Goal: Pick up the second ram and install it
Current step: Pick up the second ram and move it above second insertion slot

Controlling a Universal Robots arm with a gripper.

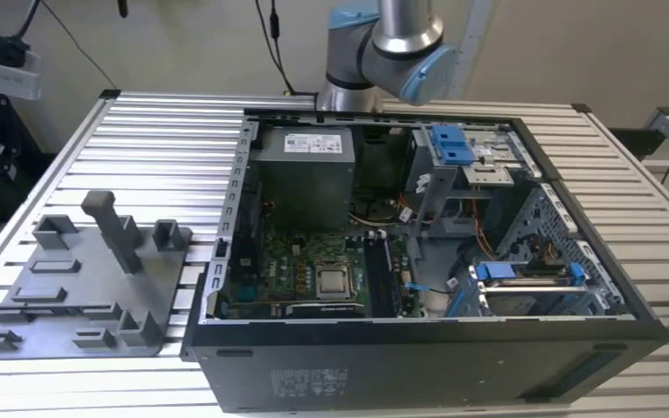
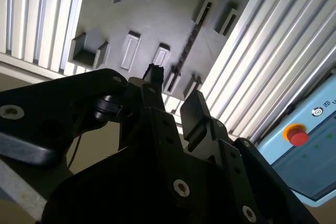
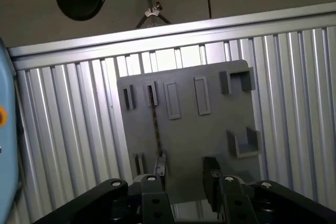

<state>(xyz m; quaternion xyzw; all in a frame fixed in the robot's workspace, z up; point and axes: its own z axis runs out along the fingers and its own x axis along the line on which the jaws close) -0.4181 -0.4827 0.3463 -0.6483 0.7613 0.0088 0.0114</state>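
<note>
A: In the first wrist view the gripper (image 3: 186,163) hangs over the grey tray (image 3: 194,135). Jaws apart, nothing between them.

B: The second ram (image 3: 156,121)?

A: On edge in a narrow slot of the tray. It reads as a thin dark strip just ahead of the jaws, untouched.

B: Risks from here?

A: The stick is thin and the slot's end blocks sit close. If the jaws come down off its line, a pad likely lands on the top edge and tips or jams it. A grip near one end could let it swing. A tilted stick probably would not seat on the board inside the computer case (image 1: 428,374).

B: Counts?

A: One ram on the tray that I can make out. Two fingers (image 3: 212,177). One tray with one tall post (image 1: 114,231), and one open case. Both stand on the slatted counter (image 1: 149,131), the tray to the exterior view's left of the case. Sticks already on the board: cannot tell.
</note>
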